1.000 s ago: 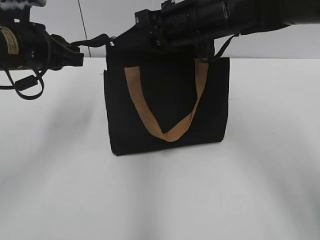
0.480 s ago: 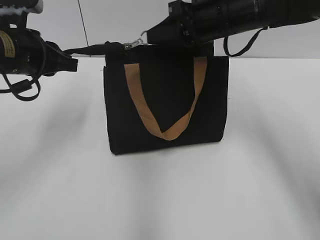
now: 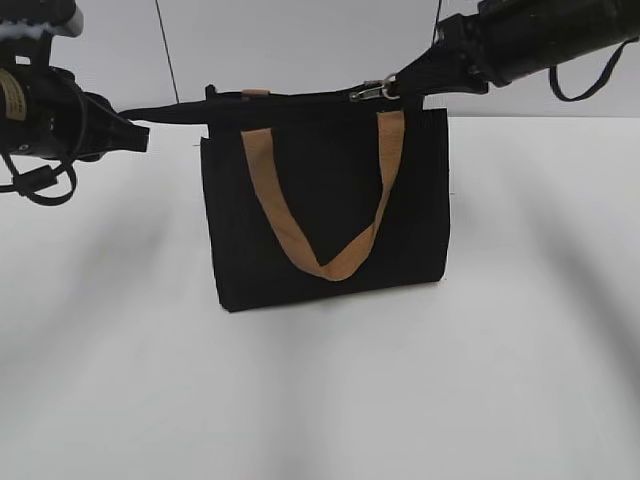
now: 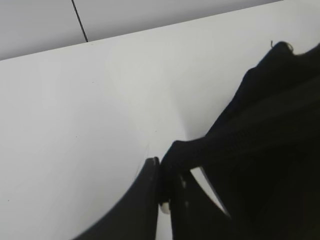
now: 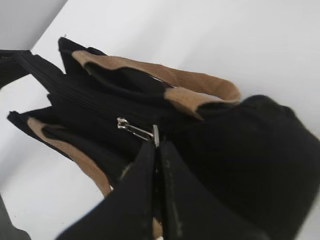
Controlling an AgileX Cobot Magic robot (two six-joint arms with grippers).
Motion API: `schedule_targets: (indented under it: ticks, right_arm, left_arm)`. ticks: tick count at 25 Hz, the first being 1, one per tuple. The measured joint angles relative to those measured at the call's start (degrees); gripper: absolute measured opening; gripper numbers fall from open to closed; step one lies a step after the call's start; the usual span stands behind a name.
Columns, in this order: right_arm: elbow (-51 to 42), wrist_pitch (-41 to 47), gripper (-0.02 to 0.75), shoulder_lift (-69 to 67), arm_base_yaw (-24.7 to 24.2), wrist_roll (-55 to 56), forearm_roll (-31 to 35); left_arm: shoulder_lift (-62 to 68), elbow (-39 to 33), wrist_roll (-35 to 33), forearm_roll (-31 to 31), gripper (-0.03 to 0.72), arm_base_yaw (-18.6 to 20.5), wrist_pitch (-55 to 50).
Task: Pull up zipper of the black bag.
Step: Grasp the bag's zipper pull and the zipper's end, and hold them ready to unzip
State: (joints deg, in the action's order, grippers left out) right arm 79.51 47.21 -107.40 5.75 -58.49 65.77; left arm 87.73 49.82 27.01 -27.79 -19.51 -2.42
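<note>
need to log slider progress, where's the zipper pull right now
In the exterior view the zipper sits on the black bag's top edge, right of centre, pinched by the right gripper above the tan handle.

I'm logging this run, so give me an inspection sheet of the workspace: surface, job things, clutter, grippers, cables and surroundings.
Surface: white table, bare around the bag.
Job's things: black bag upright, tan handle draped down its front; zipper near the right end of the top edge.
Clutter: nothing seen.
Grippers: right gripper shut on the zipper; left gripper shut on black fabric at the bag's left end.
Cables: black cable looped under the left arm.
Surroundings: pale wall with two dark, near-vertical seams.
</note>
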Motion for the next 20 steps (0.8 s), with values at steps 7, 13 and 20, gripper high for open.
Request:
schedule_targets:
  ticks: [7, 13, 20]
  right_arm:
    - [0.0, 1.1, -0.015, 2.1, -1.6, 0.1, -3.8]
    - [0.0, 4.4, 0.312, 2.2, -1.4, 0.1, -4.8]
    - [0.0, 11.2, 0.578, 5.3, -1.2, 5.6, -11.7]
  left_arm:
    - [0.0, 0.0, 0.0, 0.6, 0.021, 0.0, -1.0]
    - [-0.1, 0.0, 0.0, 3.7, 0.148, -0.5, -4.9]
    - [-5.1, 0.0, 0.0, 14.6, 0.501, -3.1, -16.7]
